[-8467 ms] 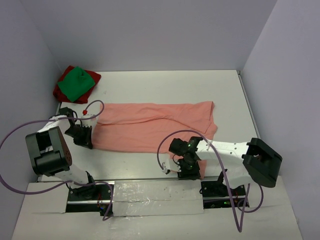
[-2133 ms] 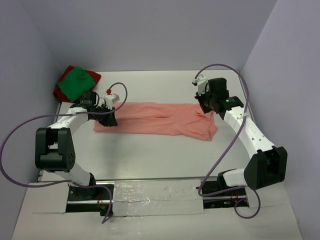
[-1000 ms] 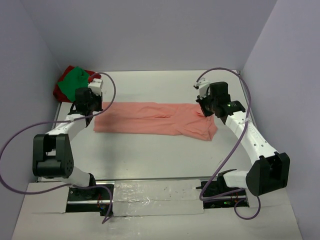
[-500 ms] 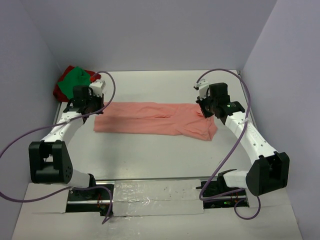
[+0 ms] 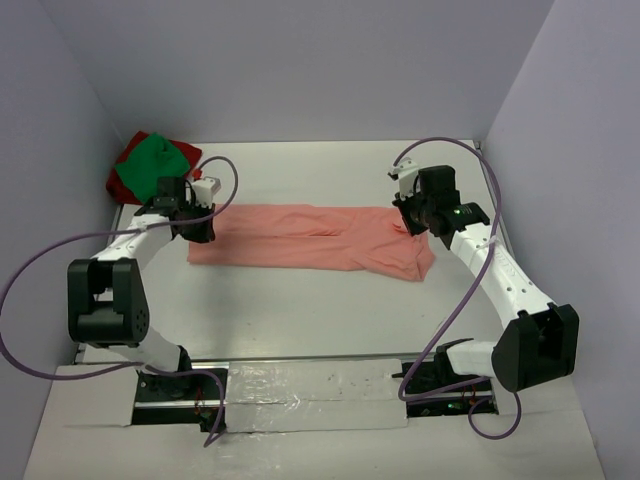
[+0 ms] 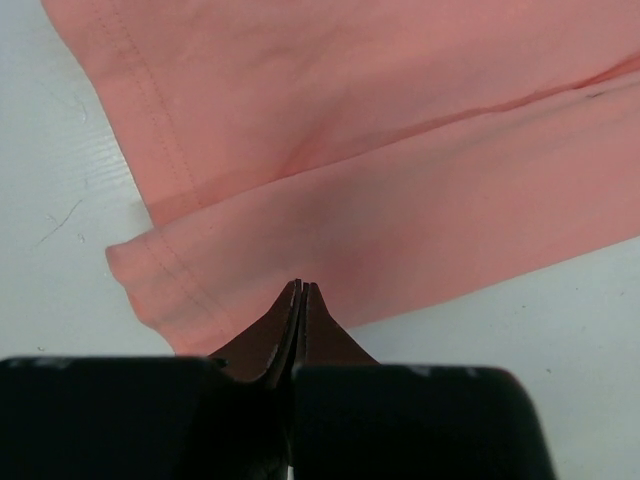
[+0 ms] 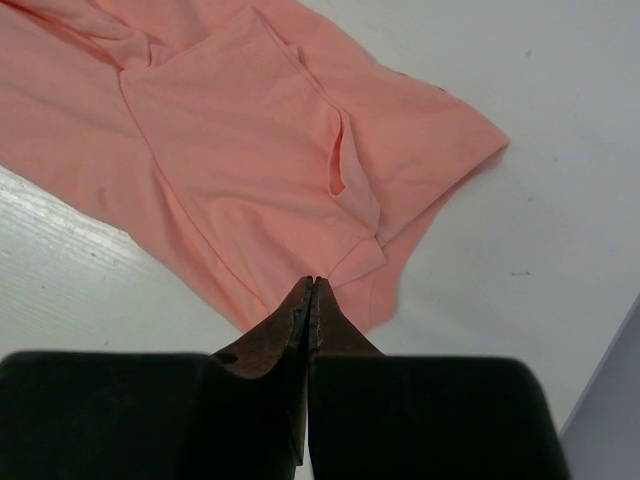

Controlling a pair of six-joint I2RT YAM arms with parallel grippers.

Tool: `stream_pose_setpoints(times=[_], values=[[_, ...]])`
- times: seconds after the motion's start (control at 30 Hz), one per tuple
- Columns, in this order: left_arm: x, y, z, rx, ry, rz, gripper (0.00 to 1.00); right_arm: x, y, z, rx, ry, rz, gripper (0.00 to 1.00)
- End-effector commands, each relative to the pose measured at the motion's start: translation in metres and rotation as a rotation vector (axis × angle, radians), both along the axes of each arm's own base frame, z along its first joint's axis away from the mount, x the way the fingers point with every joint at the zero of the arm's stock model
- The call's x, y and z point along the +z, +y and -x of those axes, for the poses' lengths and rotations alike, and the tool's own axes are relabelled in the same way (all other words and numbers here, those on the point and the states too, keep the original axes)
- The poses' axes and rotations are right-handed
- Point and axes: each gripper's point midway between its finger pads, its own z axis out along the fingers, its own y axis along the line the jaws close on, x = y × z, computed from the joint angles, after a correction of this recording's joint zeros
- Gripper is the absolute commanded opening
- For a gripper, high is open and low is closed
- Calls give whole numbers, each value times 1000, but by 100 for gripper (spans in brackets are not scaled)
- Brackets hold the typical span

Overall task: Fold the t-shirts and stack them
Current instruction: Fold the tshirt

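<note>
Salmon-pink t-shirt point(image 5: 310, 238): lies flat on the table point(image 5: 330, 320) as a long band folded lengthwise, one end at each pair of jaws.

Left gripper point(image 6: 300, 290): jaws closed, tips meeting. They sit over the near edge of the hem end. Two layers show just ahead of the tips, and the upper layer's corner juts out to their left. No cloth is visibly pinched between them.

Right gripper point(image 7: 312, 285): jaws closed as well, tips at the near edge of the sleeve end. A loose flap with a slit lies straight ahead of them, and bare table lies to their right. No cloth is seen between them.

Green t-shirt point(image 5: 148, 170) on dark red t-shirt point(image 5: 128, 152): bunched together in the far corner, beyond and outboard of the left jaws, well apart from the pink one.

Risks, as judged:
- Closed tips sliding on the cloth would drag it and rumple the fold.
- The layers are offset at the left end, so a pinch there may catch only one layer and open the fold.
- The flap at the right end may slip out of a shallow grasp.
- The left arm's cable could brush the corner pile.
</note>
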Motion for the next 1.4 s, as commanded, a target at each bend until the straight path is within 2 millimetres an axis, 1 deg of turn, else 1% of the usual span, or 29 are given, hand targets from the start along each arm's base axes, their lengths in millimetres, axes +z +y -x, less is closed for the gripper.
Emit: stream_pose_setpoints(times=[0.0, 0.07, 0.17, 0.3, 0.37, 0.47, 0.53, 0.57, 0.63, 0.67, 0.7, 0.73, 0.77, 0.8, 0.87, 0.9, 0.93, 0.97, 1.07, 1.1, 1.17, 1.2, 1.23, 1.27, 1.3, 1.33, 1.37], values=[[1, -2, -12, -23, -5, -2, 0, 9, 0, -7, -13, -39, -7, 0], [-5, -1, -15, -20, 2, -11, 0, 9, -1, -7, -17, -38, -3, 0], [-22, 0, -19, -19, 37, -19, 0, 14, -2, -8, -20, -47, 1, 0], [-33, 3, -30, -7, 37, -29, 0, 20, -2, -7, -18, -56, -1, 0], [-36, 4, -38, 8, 21, -35, 0, 21, -2, -7, -16, -54, -3, 0], [-36, 8, -54, 45, -28, -47, 0, 23, -1, -7, -13, -58, -9, 0], [-35, 9, -59, 56, -60, -61, 0, 24, -1, -6, -14, -58, -11, 0], [-29, 12, -69, 78, -114, -99, 0, 24, -1, -6, -14, -58, -11, 0], [-30, 11, -69, 78, -134, -120, 0, 25, 0, -7, -13, -58, -11, 0], [-30, 7, -71, 70, -142, -132, 0, 24, -1, -7, -15, -57, -11, 0], [-35, 7, -72, 70, -130, -156, 0, 24, 0, -7, -16, -57, -12, 0], [-42, 5, -71, 58, -105, -162, 0, 25, 0, -7, -17, -56, -15, 0], [-59, 0, -66, 35, -50, -164, 0, 25, 0, -8, -17, -57, -16, 0], [-63, -5, -63, 7, 4, -154, 0, 28, 1, -9, -18, -62, -20, 0], [-86, -12, -55, -28, 84, -161, 0, 30, 2, -9, -13, -61, -24, 0], [-90, -10, -52, -21, 93, -180, 0, 31, 2, -9, -14, -61, -25, 0], [-87, -12, -57, -21, 59, -175, 0, 33, 2, -10, -11, -66, -25, 0], [-84, -10, -54, -15, 38, -180, 0, 33, 1, -10, -13, -63, -22, 0], [-77, -5, -60, 8, -9, -199, 0, 35, 1, -11, -15, -66, -23, 0], [-77, -1, -62, 22, -15, -220, 0, 36, 2, -11, -14, -67, -27, 0], [-83, -2, -62, 14, 18, -216, 0, 36, 4, -10, -9, -60, -34, 0], [-84, -2, -60, 6, 36, -217, 0, 39, 4, -12, -10, -64, -38, 0], [-86, -6, -57, -25, 58, -210, 0, 39, 5, -11, -9, -58, -38, 0], [-92, -9, -49, -56, 109, -205, 0, 41, 4, -11, -13, -59, -40, 0], [-95, -12, -44, -79, 147, -198, 0, 46, 4, -12, -10, -69, -37, 0], [-103, -21, -29, -154, 243, -187, 0, 49, 4, -12, -11, -73, -35, 0], [-107, -25, -21, -188, 288, -185, 0, 53, 2, -12, -16, -82, -34, 0]])
